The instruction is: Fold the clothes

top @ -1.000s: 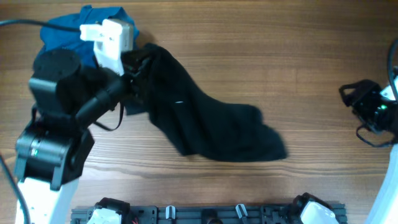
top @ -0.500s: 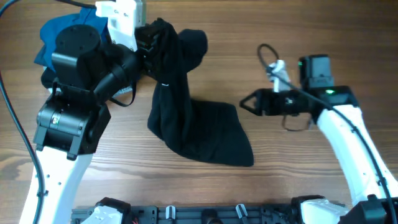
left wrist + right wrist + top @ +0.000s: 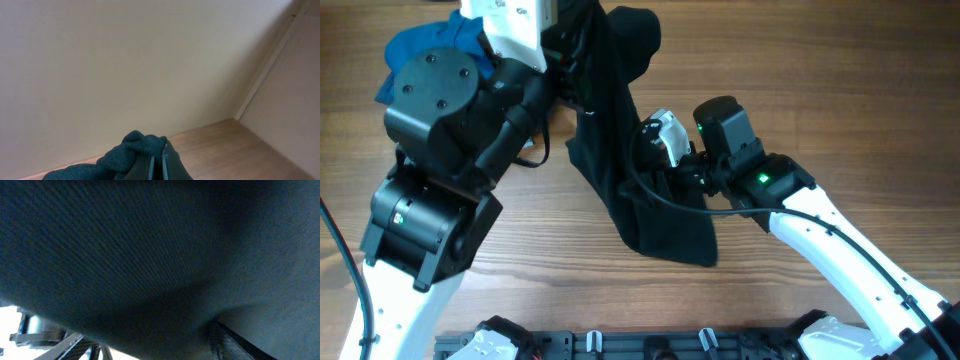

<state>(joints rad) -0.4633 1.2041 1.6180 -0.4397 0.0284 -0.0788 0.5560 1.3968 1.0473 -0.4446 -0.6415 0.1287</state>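
Note:
The clothes, a black shirt (image 3: 620, 130), hang from my raised left gripper (image 3: 566, 42) at the back and trail down to a heap on the wooden table (image 3: 670, 230). In the left wrist view the left gripper (image 3: 158, 161) is shut on a bunched fold of the black knit (image 3: 131, 149). My right gripper (image 3: 652, 168) is pushed against the hanging cloth from the right. Black fabric (image 3: 150, 245) fills the right wrist view. One finger (image 3: 242, 344) shows far to the lower right, so the jaws stand apart with cloth draped across them.
A bright blue garment (image 3: 420, 48) lies crumpled at the back left, behind the left arm (image 3: 450, 130). A black rack (image 3: 650, 345) runs along the table's front edge. Bare wood (image 3: 840, 90) shows at the right.
The left gripper has lifted the shirt higher and farther back. The right arm has swung in from the right edge and now presses into the hanging cloth.

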